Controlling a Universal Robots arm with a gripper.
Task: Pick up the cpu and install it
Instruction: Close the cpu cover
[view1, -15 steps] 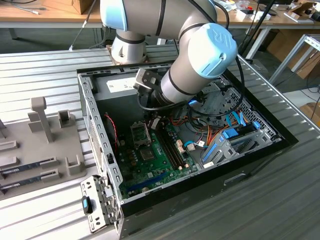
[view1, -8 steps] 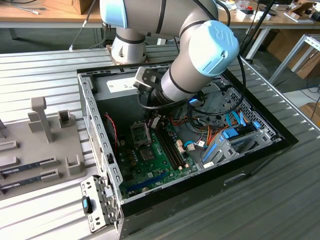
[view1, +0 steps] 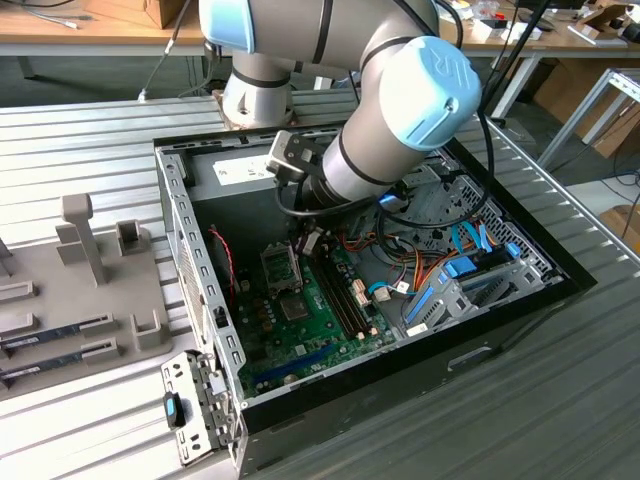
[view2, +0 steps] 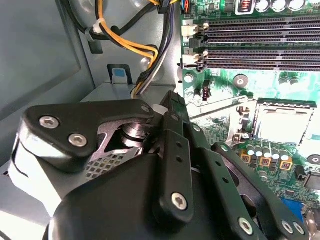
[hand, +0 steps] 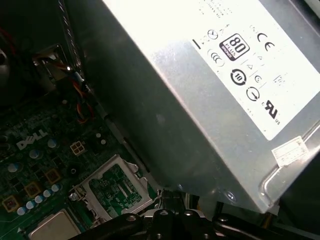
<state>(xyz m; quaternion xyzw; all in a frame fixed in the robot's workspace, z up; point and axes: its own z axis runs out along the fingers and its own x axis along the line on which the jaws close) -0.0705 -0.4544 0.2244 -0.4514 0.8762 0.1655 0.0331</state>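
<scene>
Inside the open computer case (view1: 188, 235), nearest in the second wrist view, the gripper (view2: 171, 102) is seen as black linkages poised over the motherboard (view2: 226, 84); it is pressed together. Near its tip, off to one side, the cpu (view2: 284, 125) appears to be seated flat in its socket, with the retention frame (hand: 95, 177) raised alongside. Being square, it has no long axis; its edges are aligned with the memory slots (view2: 260, 47) farther on.

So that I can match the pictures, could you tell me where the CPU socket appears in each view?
Exterior view: CPU socket beside memory slots.
Second wrist view: CPU socket beside memory slots.
First wrist view: CPU socket near power supply.
Shared landmark: green motherboard.
</scene>
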